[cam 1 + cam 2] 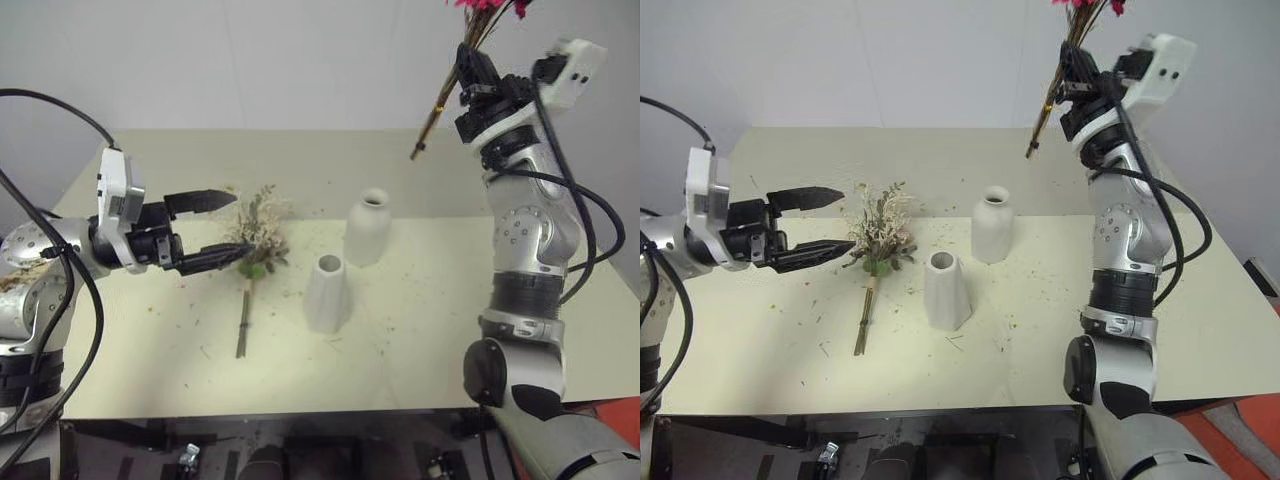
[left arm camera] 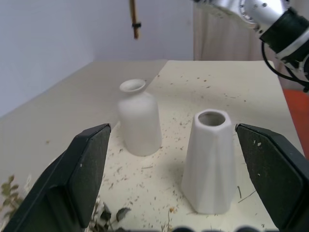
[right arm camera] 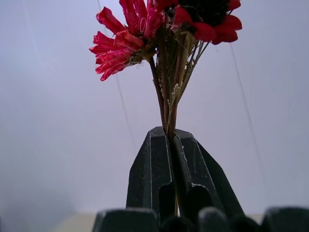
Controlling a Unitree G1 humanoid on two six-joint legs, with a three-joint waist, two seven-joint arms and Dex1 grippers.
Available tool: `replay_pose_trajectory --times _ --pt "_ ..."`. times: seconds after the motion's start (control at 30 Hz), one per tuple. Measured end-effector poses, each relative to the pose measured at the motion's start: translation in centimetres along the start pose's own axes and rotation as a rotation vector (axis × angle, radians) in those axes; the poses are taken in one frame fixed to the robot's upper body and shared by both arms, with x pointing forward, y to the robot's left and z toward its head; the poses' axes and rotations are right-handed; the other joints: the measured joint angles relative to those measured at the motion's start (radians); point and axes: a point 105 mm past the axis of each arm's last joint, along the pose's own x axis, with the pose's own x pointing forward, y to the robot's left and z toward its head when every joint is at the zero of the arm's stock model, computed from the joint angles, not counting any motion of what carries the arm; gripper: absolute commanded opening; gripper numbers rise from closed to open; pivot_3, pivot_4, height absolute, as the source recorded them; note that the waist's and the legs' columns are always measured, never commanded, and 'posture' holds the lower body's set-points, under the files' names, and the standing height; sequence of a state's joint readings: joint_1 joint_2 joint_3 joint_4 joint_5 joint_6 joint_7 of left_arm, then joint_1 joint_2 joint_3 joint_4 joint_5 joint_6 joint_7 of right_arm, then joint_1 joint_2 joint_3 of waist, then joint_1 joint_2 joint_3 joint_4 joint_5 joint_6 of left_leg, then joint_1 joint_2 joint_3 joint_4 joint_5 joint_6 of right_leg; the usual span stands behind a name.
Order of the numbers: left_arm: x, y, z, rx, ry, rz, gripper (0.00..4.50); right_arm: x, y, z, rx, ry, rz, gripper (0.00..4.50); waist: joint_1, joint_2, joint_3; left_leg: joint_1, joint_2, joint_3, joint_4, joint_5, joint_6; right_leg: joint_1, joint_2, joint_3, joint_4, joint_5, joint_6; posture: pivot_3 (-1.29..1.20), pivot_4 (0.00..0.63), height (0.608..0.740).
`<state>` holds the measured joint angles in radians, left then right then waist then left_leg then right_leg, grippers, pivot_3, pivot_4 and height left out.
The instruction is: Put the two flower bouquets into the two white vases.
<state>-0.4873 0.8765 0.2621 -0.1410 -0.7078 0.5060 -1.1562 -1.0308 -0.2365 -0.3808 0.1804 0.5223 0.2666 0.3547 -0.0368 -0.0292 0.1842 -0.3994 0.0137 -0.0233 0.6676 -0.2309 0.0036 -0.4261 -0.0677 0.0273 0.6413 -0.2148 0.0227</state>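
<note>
right gripper (image 1: 472, 72): clamped on the stems of the slim bouquet with bright pink flowers (image 1: 470, 45), raised high.
stem axis: tilted, cut end lowest, toward the table.
rounded matte white narrow-necked vase (image 1: 367, 228): below the stem end, off toward the left arm.
left gripper (image 1: 218, 228): jaws wide apart, tips at the bushy cream-and-green bouquet (image 1: 256, 240) lying flat.
tapered matte white vase (image 1: 327, 293): just beyond that bouquet.

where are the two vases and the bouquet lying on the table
bottle vase (image 1: 367, 232), left eye view, on its rounded body
tapered vase (image 1: 325, 296), left eye view, on its side wall
bouquet (image 1: 257, 235), left eye view, on its bushy head
</note>
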Motion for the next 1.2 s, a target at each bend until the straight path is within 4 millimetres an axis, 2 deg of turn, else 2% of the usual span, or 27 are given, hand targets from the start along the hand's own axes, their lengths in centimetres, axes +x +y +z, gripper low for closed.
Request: replay_pose_trajectory --times 0.07,0.17,0.37,0.9,1.2 --pt "-0.3 0.0 -0.4 -0.013 0.006 0.019 4.50 -0.3 0.6 -0.5 0.015 -0.002 0.034 0.03 -0.003 0.000 0.000 0.001 0.001 0.000 0.000 0.000 0.000 0.000 0.001 0.000 0.000 0.000 0.000 0.00 0.150 0.740" --pt "-0.7 0.2 -0.3 -0.015 -0.001 0.050 4.50 -0.8 1.2 -2.6 0.056 0.040 0.062 0.03 -0.006 0.000 0.000 0.002 0.002 0.000 0.000 0.000 0.000 -0.001 0.002 0.001 0.001 0.000 0.000 0.00 0.150 0.740" --pt "-0.7 0.1 -0.1 -0.024 -0.006 0.056 4.50 -0.6 2.4 -5.7 0.102 0.101 0.121 0.03 -0.009 0.000 0.000 0.003 0.002 0.002 -0.001 0.000 0.000 -0.001 0.004 0.003 0.001 0.000 0.000 0.00 0.150 0.740" --pt "-1.0 0.2 -0.4 -0.038 0.004 0.073 4.50 -1.3 1.4 -10.0 0.071 0.166 0.135 0.03 -0.009 0.001 0.000 0.004 0.003 0.002 -0.002 0.000 0.000 -0.001 0.004 0.005 0.001 0.000 0.000 0.00 0.150 0.740" --pt "-1.3 0.3 -0.3 -0.026 0.019 0.080 4.50 -2.0 2.8 -11.2 -0.021 0.134 0.208 0.03 -0.010 0.001 0.000 0.004 0.003 0.003 -0.002 0.000 0.000 -0.002 0.004 0.006 0.001 0.000 0.000 0.00 0.150 0.740"
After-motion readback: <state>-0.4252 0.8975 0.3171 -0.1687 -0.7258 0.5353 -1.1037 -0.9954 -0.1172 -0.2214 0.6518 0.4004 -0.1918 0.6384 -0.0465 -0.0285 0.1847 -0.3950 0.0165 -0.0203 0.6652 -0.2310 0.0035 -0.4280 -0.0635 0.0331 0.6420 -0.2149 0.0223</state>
